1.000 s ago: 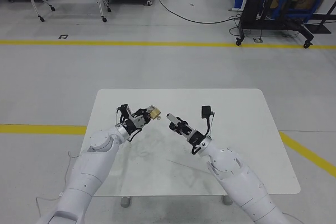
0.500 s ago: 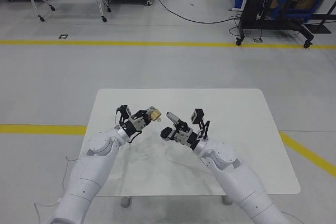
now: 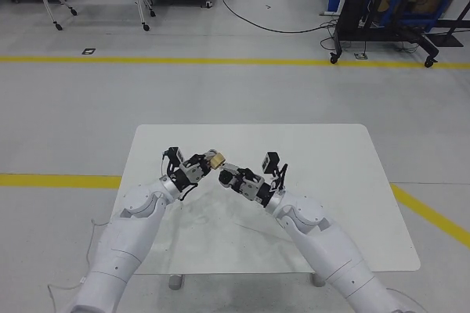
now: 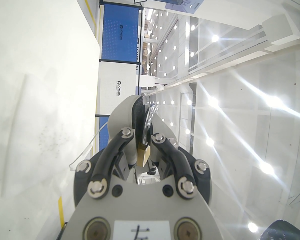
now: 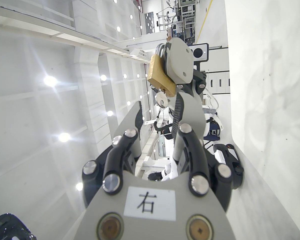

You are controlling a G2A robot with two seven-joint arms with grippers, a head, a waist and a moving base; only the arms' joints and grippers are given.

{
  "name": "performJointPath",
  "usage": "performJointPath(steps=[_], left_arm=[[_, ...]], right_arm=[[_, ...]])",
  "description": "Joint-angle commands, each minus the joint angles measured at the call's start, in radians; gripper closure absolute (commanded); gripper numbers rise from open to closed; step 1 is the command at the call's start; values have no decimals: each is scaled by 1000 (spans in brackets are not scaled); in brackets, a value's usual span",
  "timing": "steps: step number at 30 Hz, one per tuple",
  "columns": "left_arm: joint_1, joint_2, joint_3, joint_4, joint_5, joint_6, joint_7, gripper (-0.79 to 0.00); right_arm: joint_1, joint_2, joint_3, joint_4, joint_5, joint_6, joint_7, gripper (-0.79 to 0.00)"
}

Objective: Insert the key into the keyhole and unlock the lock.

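floor: pale grey glossy floor [image 3: 219,102], yellow painted stripes [image 3: 219,60] crossing it | furniture: white rounded-corner table [image 3: 337,156]; black wheeled metal frame [image 3: 384,35] far behind; loose black cable [image 3: 266,27] near it | walls: blue perforated panels [image 4: 118,36] | light: bright round ceiling lamps [image 4: 215,38]

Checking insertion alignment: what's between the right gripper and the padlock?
The key bridges it: silver head by the right gripper, other end at the bottom face of the padlock. Clearest in the right wrist view.
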Motion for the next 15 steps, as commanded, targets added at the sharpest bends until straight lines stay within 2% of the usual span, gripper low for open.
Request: performJointPath(steps=[1,7,13,15], left_arm=[[-1,0,1,2,0,1,0,0],[-7,-2,5,9,-1,4,-5,0],[-15,-3,11,16,7,3,-17,0],[-17,-3,13,19,8,1,-19,0]], right_arm=[[2,-1,-1,3,-13,-3,-8,-188],[3,-6,-1,11,-7,-2,-24,-160],[3,-11,0,16,2,-3,-33,-9],[2,-12,1,18,9,-1,-35,0]])
